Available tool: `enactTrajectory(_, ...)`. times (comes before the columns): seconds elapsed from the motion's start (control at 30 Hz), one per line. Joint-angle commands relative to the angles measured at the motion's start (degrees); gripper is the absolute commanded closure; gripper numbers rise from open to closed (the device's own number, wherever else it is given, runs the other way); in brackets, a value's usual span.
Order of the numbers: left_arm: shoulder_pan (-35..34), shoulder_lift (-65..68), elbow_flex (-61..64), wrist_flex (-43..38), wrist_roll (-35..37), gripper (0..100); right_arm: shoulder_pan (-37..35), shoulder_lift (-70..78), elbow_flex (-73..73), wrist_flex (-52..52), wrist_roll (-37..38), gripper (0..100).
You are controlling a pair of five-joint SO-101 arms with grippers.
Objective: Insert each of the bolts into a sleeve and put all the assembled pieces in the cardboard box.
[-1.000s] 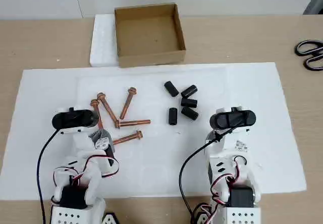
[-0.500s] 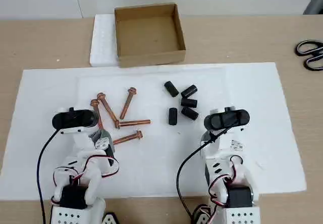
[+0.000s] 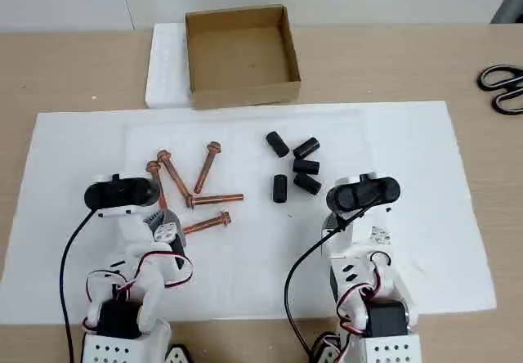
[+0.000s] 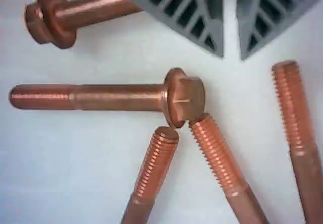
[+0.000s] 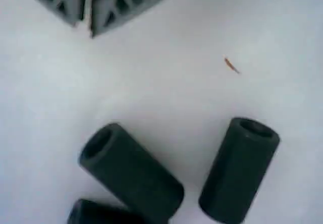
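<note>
Several copper bolts (image 3: pixel 207 167) lie loose on the white sheet in front of the left arm. Several black sleeves (image 3: pixel 306 167) lie in a cluster mid-sheet. The cardboard box (image 3: pixel 243 52) stands at the far edge with no bolts or sleeves in it. My left gripper (image 3: pixel 167 226) (image 4: pixel 230 52) hangs shut just above the threaded end of the nearest bolt (image 4: pixel 81 9), holding nothing. A second bolt (image 4: pixel 111 97) lies just beyond it. My right gripper (image 3: pixel 333 216) (image 5: pixel 90 30) is shut and holds nothing, a short way from two sleeves (image 5: pixel 132 174) (image 5: pixel 239 169).
A white foam block (image 3: pixel 167 64) sits under and beside the box. Scissors (image 3: pixel 502 85) lie on the wooden table at the far right. The white sheet (image 3: pixel 425 159) covers most of the workspace, with bare room on its right half and along the front.
The right arm has shifted a little to the left, closer to the sleeves. The left arm, bolts and sleeves have not moved.
</note>
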Motion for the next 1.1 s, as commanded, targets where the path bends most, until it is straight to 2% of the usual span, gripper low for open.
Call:
enactTrajectory(0.0, -0.26, -0.53, -0.31, -1.49, 0.44, 99, -0.31, -0.66, 0.88, -1.63, -0.35, 99.5)
enactTrajectory(0.47, 0.35, -0.53, -0.31, -1.67, 0.35, 99, -0.04, -0.66, 0.88, -1.80, -0.44, 99.5)
enactTrajectory(0.6, 3.52, -0.44, -0.22, -4.04, 0.35, 99, 0.13, -0.48, 0.62, -1.36, 0.09, 99.4)
enactTrajectory(0.87, 3.25, 0.97, -19.38, -1.14, 0.18, 99, 2.07, 0.13, -14.59, 4.09, -2.55, 99.1)
enactTrajectory(0.97, 3.16, 7.91, -26.68, 0.62, 0.26, 99, 4.79, 2.42, -21.54, 6.64, -2.73, 99.1)
enactTrajectory(1.07, 3.16, 20.13, -39.43, 2.90, 0.44, 99, 8.22, 11.03, -31.21, 6.81, -5.36, 99.1)
